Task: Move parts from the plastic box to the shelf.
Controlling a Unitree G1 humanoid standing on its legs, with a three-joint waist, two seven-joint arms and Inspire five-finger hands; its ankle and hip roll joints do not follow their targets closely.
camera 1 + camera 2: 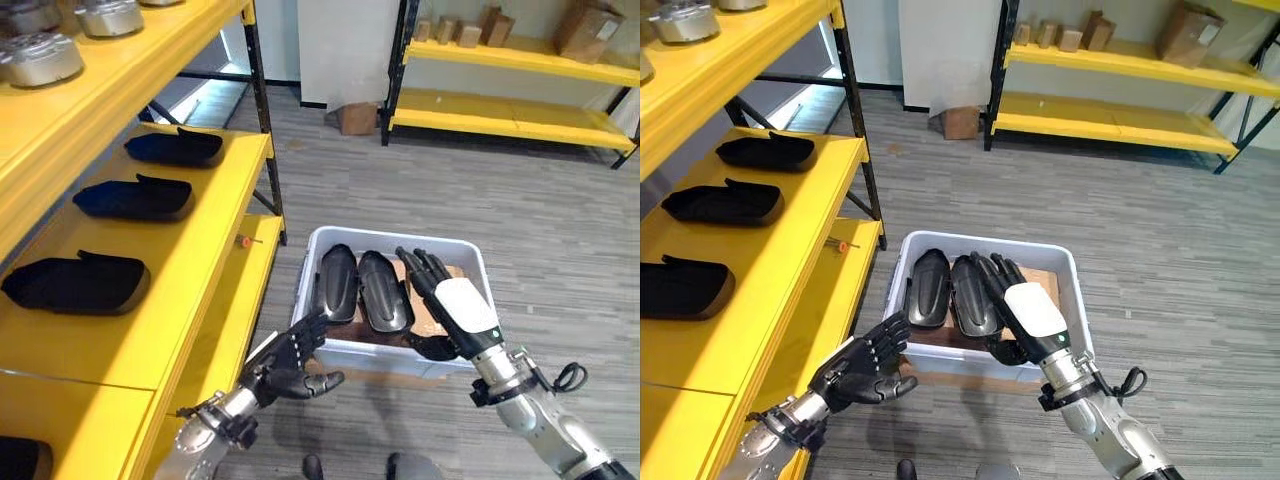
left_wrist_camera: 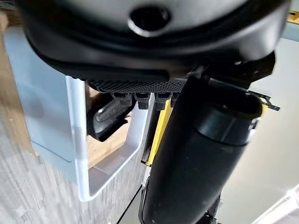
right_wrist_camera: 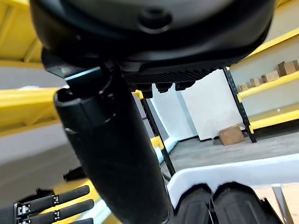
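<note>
A white plastic box (image 1: 400, 237) stands on the floor beside the yellow shelf (image 1: 190, 270). Two black moulded parts (image 1: 335, 283) (image 1: 385, 290) lie side by side in it on a cardboard liner. My right hand (image 1: 455, 300) hovers over the box's right half, open, fingers straight and reaching toward the right-hand part, holding nothing. My left hand (image 1: 290, 365) is open and empty, just outside the box's near left corner. The left wrist view shows the box wall (image 2: 79, 154) and a part (image 2: 110, 116) behind it. Both parts (image 3: 233, 205) also appear in the right wrist view.
Four black parts (image 1: 175, 147) (image 1: 135, 198) (image 1: 75, 283) lie on the shelf's middle board. Silver metal pieces (image 1: 40, 58) sit on the board above. A second yellow rack (image 1: 510, 115) with cardboard boxes stands at the back, a small carton (image 1: 357, 117) beside it.
</note>
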